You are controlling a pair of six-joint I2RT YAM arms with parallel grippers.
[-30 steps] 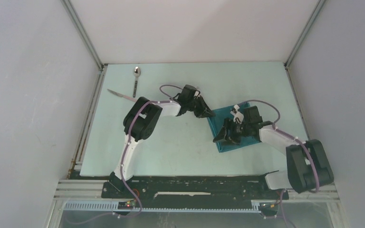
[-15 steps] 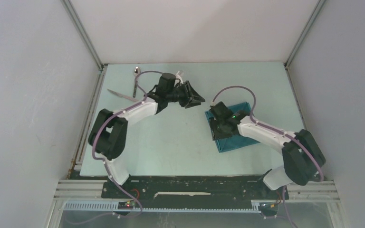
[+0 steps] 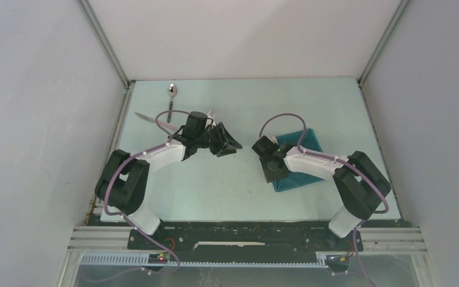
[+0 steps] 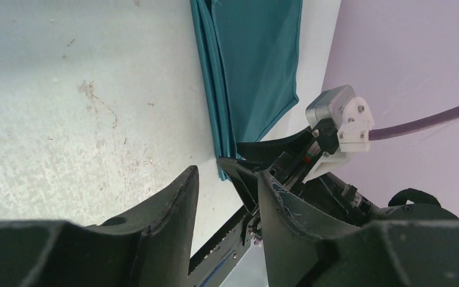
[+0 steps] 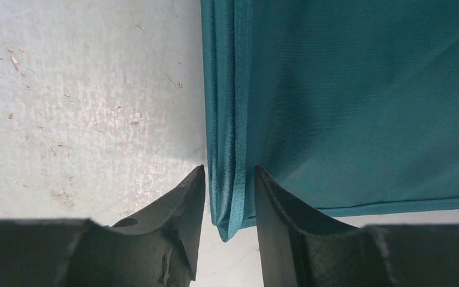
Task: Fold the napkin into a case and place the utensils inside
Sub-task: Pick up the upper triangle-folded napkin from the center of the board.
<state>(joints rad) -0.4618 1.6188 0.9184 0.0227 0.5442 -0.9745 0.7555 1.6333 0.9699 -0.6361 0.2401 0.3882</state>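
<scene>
Pale, scuffed worktop (image 3: 227,182) inside plain white walls (image 3: 245,36). Left claw (image 4: 226,179) gapes empty; right claw (image 5: 230,179) stands part open astride the teal napkin (image 5: 358,101), at its folded edge.

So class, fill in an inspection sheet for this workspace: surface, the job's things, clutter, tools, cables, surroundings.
Surface: pale table, scuffed and speckled.
Job's things: teal napkin folded in layers, lying flat on the table's right half; spoon and knife near the far left corner, apart from the napkin.
Clutter: nothing seen.
Tools: left tool open and empty, pointing toward the napkin; right tool open, jaws astride the napkin's folded edge.
Cables: a purple cable runs along each arm.
Surroundings: white walls, metal frame rails.
</scene>
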